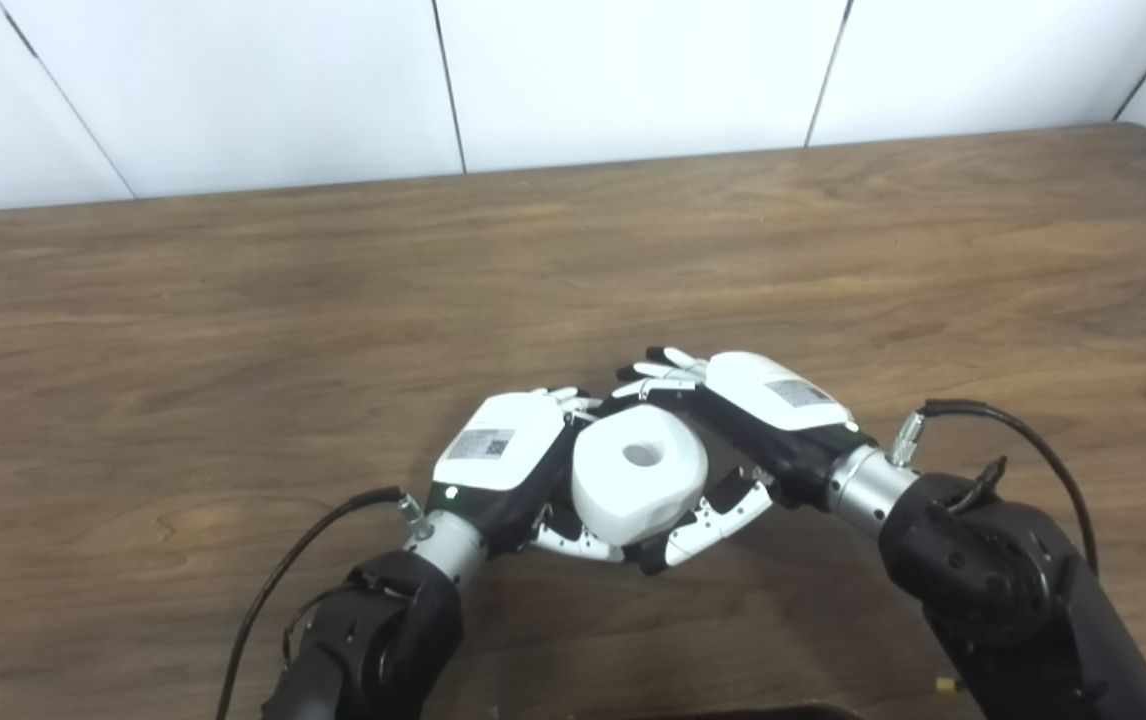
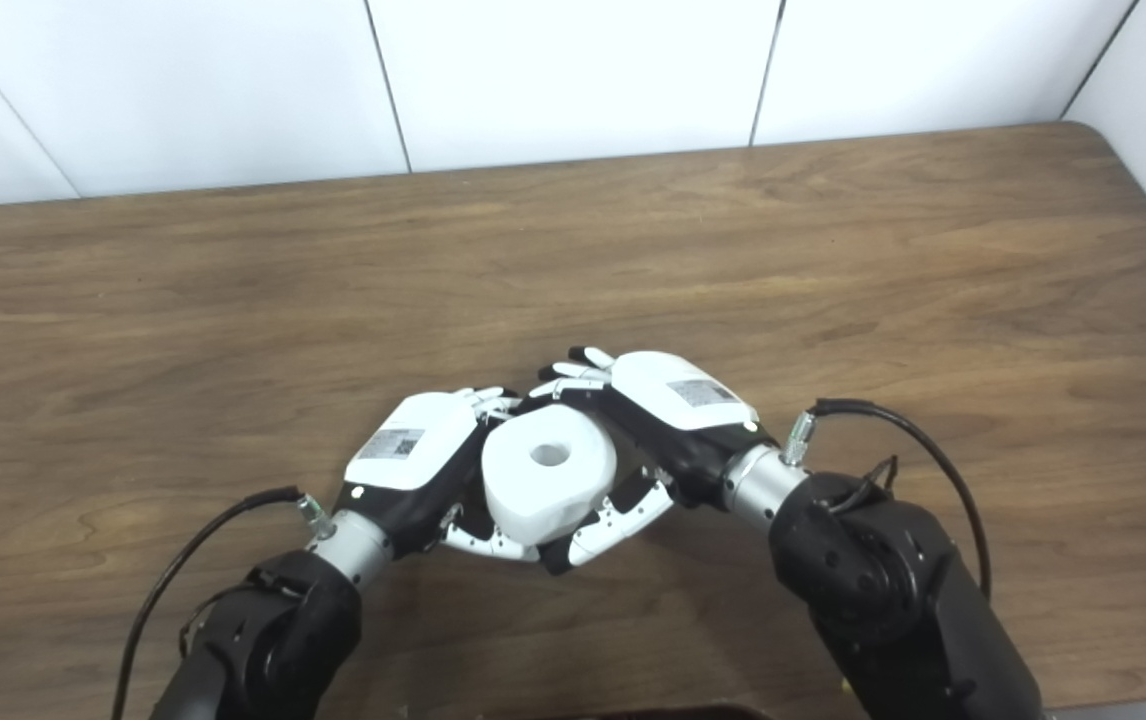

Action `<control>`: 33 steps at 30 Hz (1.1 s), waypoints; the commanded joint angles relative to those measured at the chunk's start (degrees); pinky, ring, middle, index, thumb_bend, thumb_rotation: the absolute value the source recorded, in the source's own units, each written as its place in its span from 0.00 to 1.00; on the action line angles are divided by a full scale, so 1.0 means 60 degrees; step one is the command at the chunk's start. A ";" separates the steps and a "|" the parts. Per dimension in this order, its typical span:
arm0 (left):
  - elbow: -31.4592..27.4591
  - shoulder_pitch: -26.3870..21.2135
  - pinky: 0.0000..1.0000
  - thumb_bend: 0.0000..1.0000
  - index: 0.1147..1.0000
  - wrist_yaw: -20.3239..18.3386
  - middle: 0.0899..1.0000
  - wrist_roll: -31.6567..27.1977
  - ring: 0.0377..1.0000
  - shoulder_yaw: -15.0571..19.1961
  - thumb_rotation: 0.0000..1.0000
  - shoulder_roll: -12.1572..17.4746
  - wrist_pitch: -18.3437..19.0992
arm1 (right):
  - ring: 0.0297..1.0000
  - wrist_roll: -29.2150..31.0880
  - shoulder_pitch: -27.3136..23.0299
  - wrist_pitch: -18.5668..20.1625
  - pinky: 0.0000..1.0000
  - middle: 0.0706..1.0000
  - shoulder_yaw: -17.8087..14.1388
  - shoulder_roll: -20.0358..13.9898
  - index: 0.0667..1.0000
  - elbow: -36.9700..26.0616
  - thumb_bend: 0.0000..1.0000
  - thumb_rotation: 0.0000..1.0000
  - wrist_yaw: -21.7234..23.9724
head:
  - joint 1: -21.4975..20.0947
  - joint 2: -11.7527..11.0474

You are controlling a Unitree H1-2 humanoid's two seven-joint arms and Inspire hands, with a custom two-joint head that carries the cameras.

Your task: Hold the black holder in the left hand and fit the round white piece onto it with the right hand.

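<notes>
both head cameras look steeply down at the same table (image 1: 233,300), close.

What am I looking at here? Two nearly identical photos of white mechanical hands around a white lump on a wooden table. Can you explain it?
These are two pictures from cameras set side by side on a humanoid robot's head, like a pair of eyes, so both show the same scene from slightly different spots. The dark arms coming in from the bottom edge are the robot's own. Each ends in a white and black mechanical hand with fingers and a thumb: the left hand and the right hand. Between them, both hands cup a round white piece with a hole in its top, just above the wooden table. The task mentions a black holder, but none can be made out here; it may be hidden under the white piece or inside the left hand. Nothing else lies on the visible part of the table.
</notes>
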 commanded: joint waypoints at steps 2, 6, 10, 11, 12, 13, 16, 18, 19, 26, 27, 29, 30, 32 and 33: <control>0.0368 0.0159 0.90 0.52 0.42 -0.0663 0.82 -0.0138 0.90 -0.0143 0.06 0.0084 0.0249 | 1.00 -0.0019 -0.0196 -0.0049 0.99 0.94 -0.0054 -0.0032 0.82 -0.0231 1.00 0.43 0.0083 | -0.0010 -0.0013; 0.0398 0.0130 0.90 0.52 0.42 -0.0711 0.82 -0.0059 0.90 -0.0167 0.06 0.0086 0.0284 | 1.00 -0.0041 -0.0284 0.0008 1.00 0.96 -0.0138 0.0000 0.85 -0.0296 1.00 0.44 0.0099 | 0.0004 -0.0027; 0.0434 0.0118 0.89 0.52 0.42 -0.0707 0.82 -0.0056 0.91 -0.0167 0.06 0.0088 0.0290 | 1.00 -0.0097 -0.0433 0.0081 1.00 0.97 -0.0199 -0.0017 0.88 -0.0388 1.00 0.45 0.0212 | -0.0010 -0.0032; 0.0441 0.0113 0.90 0.52 0.42 -0.0708 0.82 -0.0073 0.91 -0.0155 0.06 0.0085 0.0298 | 1.00 -0.0133 -0.0492 0.0072 1.00 0.97 -0.0207 -0.0029 0.88 -0.0409 1.00 0.45 0.0237 | 0.0030 -0.0048; 0.0445 0.0109 0.90 0.52 0.42 -0.0709 0.82 -0.0084 0.91 -0.0147 0.06 0.0085 0.0304 | 1.00 -0.0159 -0.0530 0.0065 1.00 0.97 -0.0215 -0.0034 0.88 -0.0421 1.00 0.46 0.0259 | 0.0030 -0.0048; 0.0473 0.0096 0.90 0.52 0.42 -0.0700 0.82 -0.0093 0.91 -0.0136 0.06 0.0089 0.0301 | 1.00 -0.0184 -0.0599 0.0051 1.00 0.97 -0.0230 -0.0042 0.88 -0.0404 1.00 0.46 0.0276 | 0.0094 -0.0082; 0.0540 0.0078 0.90 0.52 0.42 -0.0628 0.82 -0.0104 0.90 -0.0102 0.06 0.0096 0.0281 | 1.00 -0.0181 -0.0752 0.0114 1.00 0.97 -0.0302 -0.0040 0.89 -0.0373 1.00 0.47 0.0373 | 0.0104 -0.0108; 0.0587 0.0063 0.90 0.52 0.42 -0.0570 0.81 -0.0095 0.90 -0.0079 0.06 0.0115 0.0259 | 1.00 -0.0102 -0.0846 0.0183 1.00 0.97 -0.0376 -0.0036 0.90 -0.0365 1.00 0.47 0.0435 | 0.0083 -0.0144; 0.0602 0.0060 0.90 0.52 0.42 -0.0552 0.81 -0.0081 0.90 -0.0068 0.06 0.0119 0.0263 | 1.00 -0.0070 -0.0891 0.0223 1.00 0.98 -0.0413 -0.0034 0.90 -0.0378 1.00 0.47 0.0470 | 0.0070 -0.0171; 0.0638 0.0100 0.90 0.52 0.42 -0.0524 0.80 -0.0114 0.90 -0.0007 0.06 0.0093 0.0318 | 1.00 -0.0140 -0.1143 0.0432 1.00 1.00 -0.0544 -0.0066 0.92 -0.0538 1.00 0.48 0.0785 | 0.0056 -0.0197; 0.0640 0.0102 0.90 0.52 0.42 -0.0533 0.80 -0.0093 0.90 -0.0007 0.05 0.0088 0.0332 | 1.00 -0.0128 -0.1173 0.0450 1.00 1.00 -0.0577 -0.0073 0.92 -0.0560 1.00 0.48 0.0809 | 0.0056 -0.0197; 0.0659 0.0104 0.89 0.52 0.42 -0.0528 0.80 -0.0084 0.90 -0.0001 0.06 0.0082 0.0337 | 1.00 -0.0063 -0.1255 0.0522 1.00 1.00 -0.0689 -0.0092 0.92 -0.0639 1.00 0.48 0.0902 | 0.0056 -0.0197; 0.0666 0.0104 0.89 0.52 0.42 -0.0526 0.80 -0.0084 0.89 0.0002 0.06 0.0081 0.0336 | 1.00 -0.0041 -0.1281 0.0545 1.00 1.00 -0.0734 -0.0095 0.92 -0.0667 1.00 0.49 0.0945 | 0.0056 -0.0197; 0.0690 0.0107 0.89 0.52 0.42 -0.0504 0.80 -0.0102 0.89 0.0010 0.06 0.0088 0.0310 | 1.00 -0.0005 -0.1405 0.0606 1.00 1.00 -0.0973 -0.0047 0.93 -0.0790 1.00 0.48 0.1267 | 0.0082 -0.0208; 0.0695 0.0109 0.89 0.52 0.42 -0.0500 0.79 -0.0108 0.89 0.0013 0.06 0.0092 0.0302 | 1.00 -0.0006 -0.1449 0.0618 1.00 1.00 -0.1063 -0.0018 0.94 -0.0832 1.00 0.47 0.1400 | 0.0067 -0.0204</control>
